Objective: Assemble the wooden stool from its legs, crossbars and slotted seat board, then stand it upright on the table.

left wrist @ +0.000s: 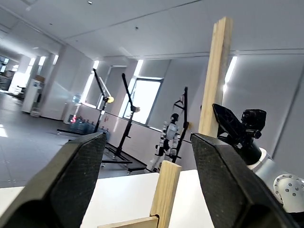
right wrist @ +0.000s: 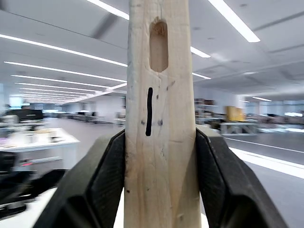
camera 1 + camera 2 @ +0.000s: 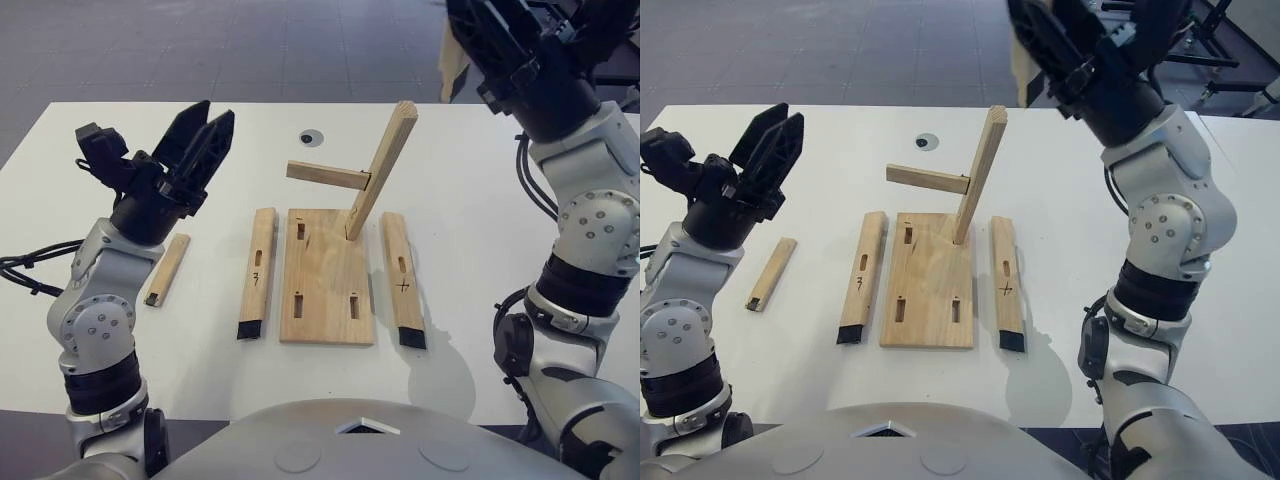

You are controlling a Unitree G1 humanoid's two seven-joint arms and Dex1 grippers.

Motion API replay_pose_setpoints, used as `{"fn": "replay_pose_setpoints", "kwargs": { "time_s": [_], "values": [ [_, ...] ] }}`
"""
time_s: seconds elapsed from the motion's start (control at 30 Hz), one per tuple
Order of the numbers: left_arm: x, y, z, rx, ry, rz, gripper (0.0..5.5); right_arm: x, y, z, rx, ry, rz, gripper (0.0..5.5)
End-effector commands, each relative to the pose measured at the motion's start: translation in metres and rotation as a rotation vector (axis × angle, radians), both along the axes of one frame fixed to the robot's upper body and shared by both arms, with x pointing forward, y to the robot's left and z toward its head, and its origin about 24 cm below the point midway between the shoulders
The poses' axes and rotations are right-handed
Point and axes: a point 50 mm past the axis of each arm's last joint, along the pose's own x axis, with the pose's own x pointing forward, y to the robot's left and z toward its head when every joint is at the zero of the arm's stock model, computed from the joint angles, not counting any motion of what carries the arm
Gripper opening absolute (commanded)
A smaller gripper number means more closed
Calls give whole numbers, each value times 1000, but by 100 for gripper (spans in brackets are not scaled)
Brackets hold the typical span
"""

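The slotted seat board [image 3: 327,285] lies flat at the table's middle. One leg [image 3: 382,168] stands tilted in its far right slot, with a crossbar [image 3: 327,175] sticking out to the left. A second leg [image 3: 257,272] lies left of the board and a third [image 3: 403,280] lies right of it. A short crossbar [image 3: 167,268] rests further left. My left gripper [image 3: 213,116] hangs open above that short crossbar, holding nothing. Up at the far right my right gripper [image 3: 1060,45] is shut on a fourth leg [image 2: 160,95], which is held high above the table.
The white table [image 3: 480,200] has a small round grommet [image 3: 312,137] near its far edge, behind the board. Bare tabletop lies right of the parts and along the front edge. Black cables [image 3: 25,265] trail at the left edge.
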Motion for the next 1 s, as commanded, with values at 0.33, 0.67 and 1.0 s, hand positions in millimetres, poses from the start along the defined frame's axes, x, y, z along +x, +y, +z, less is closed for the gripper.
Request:
{"fn": "replay_pose_setpoints", "kwargs": {
  "time_s": [0.33,0.67,1.0],
  "values": [
    [5,-20,-2,84,27,-373,321,-21,65,-63,-214,107,379,200],
    [6,-28,0,25,-1,-492,352,-20,85,-84,-251,158,551,200],
    [7,-27,-3,11,14,-534,352,-18,80,-100,-260,244,690,200]
  ]
}}
